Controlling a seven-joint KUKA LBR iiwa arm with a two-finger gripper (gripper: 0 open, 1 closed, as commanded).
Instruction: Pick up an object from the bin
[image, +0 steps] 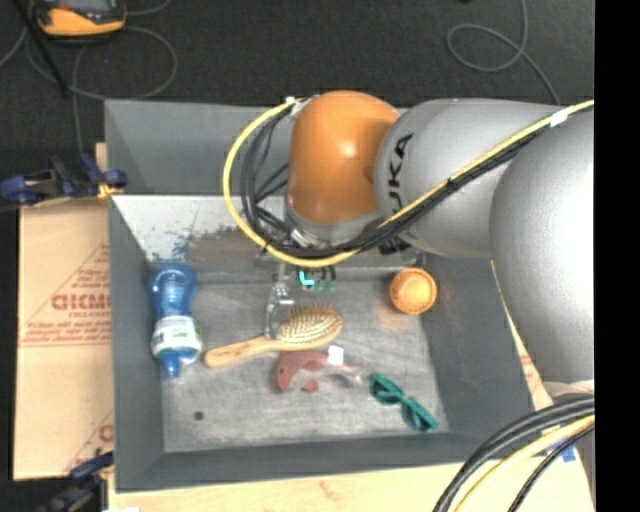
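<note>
**Camera view: the gripper is hanging low beside the hairbrush**

The gripper (280, 310) is standing just at the upper left of the wooden hairbrush (305, 328), close to where its head is joining the handle, in the middle of the bin (135, 330). I cannot tell whether it is open or closed, because the orange cover (335, 150) is hiding much of it. I am judging that the approach step is going on and nothing is being lifted yet. A blue bottle (173, 318) is lying well left of the hairbrush, an orange ball (412, 291) to its upper right, a reddish piece (295, 372) just below it, and green glasses (403, 402) to its lower right. The next move is, I think, asking for a straight descent over the narrow neck, then a firm closing.
</note>
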